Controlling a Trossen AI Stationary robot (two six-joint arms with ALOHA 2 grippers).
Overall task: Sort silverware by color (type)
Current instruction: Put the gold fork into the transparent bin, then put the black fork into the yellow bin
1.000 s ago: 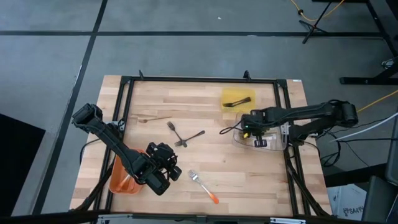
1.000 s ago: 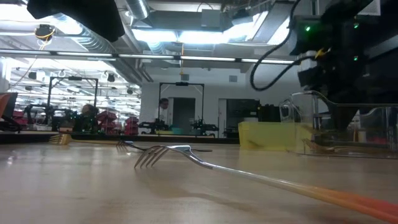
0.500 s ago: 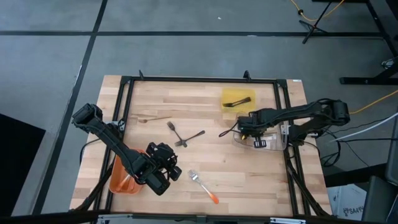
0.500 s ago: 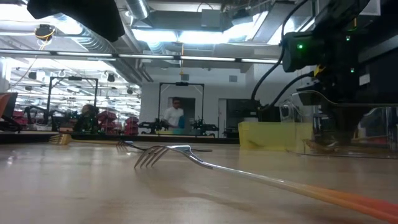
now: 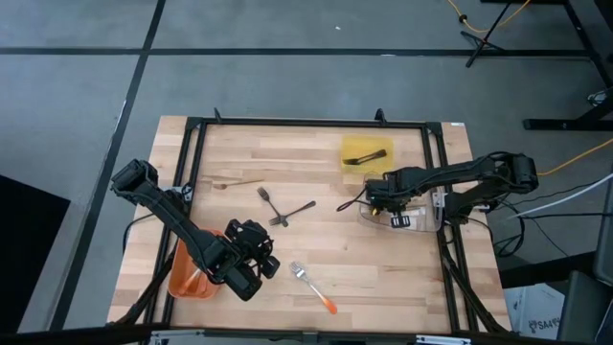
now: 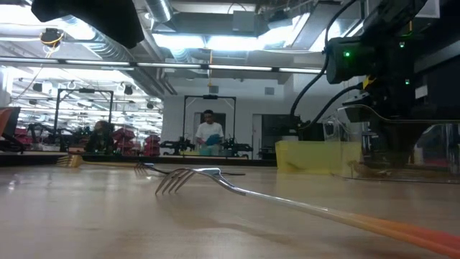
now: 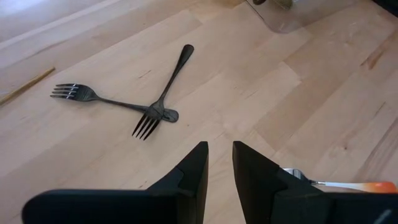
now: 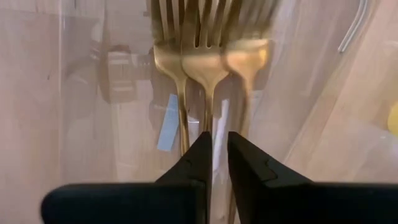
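While some writing legible, gold forks in clear tray.

Light source: bright ceiling strips in the room behind, low view.
Table: evenly lit, soft faint shadows.
Focus: near fork blurred, low view.
Glare: reflections on clear tray.

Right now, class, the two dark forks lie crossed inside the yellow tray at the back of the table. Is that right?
Not quite. The two dark forks lie crossed on the bare table, not inside the yellow tray, which holds a different dark utensil. The high view shows it.
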